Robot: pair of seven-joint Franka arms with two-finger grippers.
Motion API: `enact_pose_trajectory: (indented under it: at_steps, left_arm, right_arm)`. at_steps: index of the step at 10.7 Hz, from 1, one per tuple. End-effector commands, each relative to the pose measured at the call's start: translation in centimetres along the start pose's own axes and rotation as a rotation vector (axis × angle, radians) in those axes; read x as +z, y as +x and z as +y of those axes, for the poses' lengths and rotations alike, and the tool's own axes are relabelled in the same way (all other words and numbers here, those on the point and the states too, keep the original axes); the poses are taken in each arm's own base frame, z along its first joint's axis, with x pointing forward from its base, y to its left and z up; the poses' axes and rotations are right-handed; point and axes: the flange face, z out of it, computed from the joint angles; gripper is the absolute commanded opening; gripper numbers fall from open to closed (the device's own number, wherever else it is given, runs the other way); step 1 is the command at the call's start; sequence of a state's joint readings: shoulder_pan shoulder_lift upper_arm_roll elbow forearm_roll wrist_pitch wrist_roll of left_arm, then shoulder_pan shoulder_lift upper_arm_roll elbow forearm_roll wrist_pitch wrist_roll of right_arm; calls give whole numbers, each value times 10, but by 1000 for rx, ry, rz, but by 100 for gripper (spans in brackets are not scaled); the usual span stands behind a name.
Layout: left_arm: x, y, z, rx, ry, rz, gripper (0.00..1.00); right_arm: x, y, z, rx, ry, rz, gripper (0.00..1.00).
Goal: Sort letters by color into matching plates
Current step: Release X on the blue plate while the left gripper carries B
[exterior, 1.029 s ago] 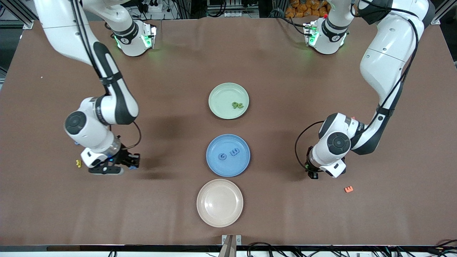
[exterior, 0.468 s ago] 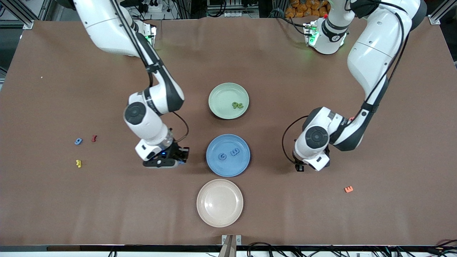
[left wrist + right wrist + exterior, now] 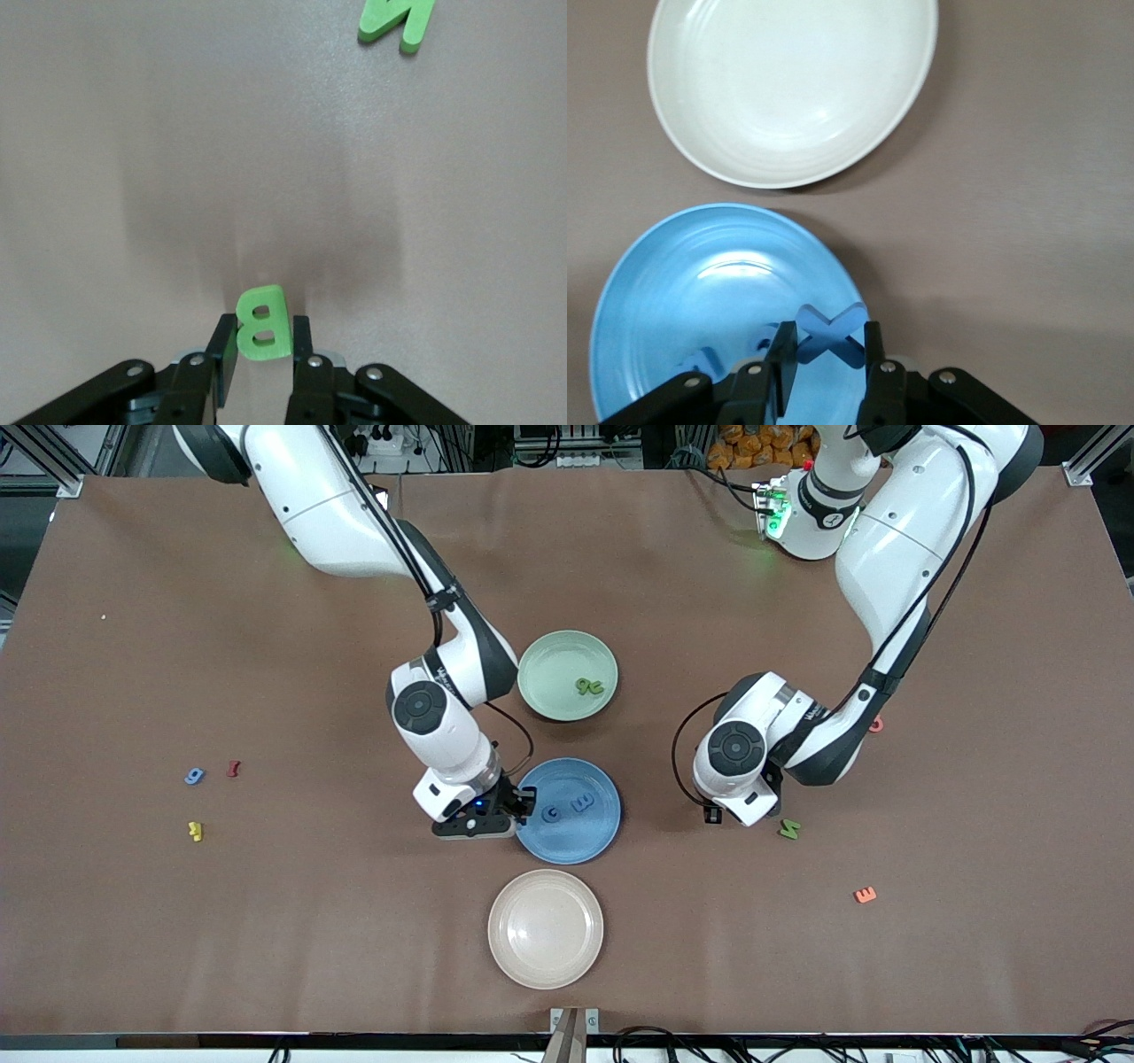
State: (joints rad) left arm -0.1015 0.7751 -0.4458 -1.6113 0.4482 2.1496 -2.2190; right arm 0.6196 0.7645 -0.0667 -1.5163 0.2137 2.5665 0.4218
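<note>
My right gripper hangs over the edge of the blue plate, on the side toward the right arm's end. In the right wrist view this gripper is shut on a blue X letter above the blue plate. Two blue letters lie in that plate. My left gripper is shut on a green B; in the front view this gripper is above bare table between the blue plate and a green N. The mint green plate holds two green letters.
A cream plate sits nearest the front camera. A blue letter, a red one and a yellow one lie toward the right arm's end. An orange E and a red piece lie toward the left arm's end.
The right arm has carried its blue letter from the right arm's end to the blue plate's edge. The left arm has moved toward the plates with its letter, uncovering the green N.
</note>
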Motion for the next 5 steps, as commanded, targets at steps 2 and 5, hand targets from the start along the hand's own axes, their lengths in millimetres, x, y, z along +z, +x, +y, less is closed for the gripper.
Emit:
enact_pose_trajectory:
  at_steps: [2, 5]
  left_arm:
    - [-37, -2, -23, 3, -13, -3, 0]
    - [-57, -12, -28, 10, -24, -26, 0]
  right_arm:
    - [22, -14, -40, 3, 50, 15, 28]
    - [24, -27, -56, 58, 67, -6, 49]
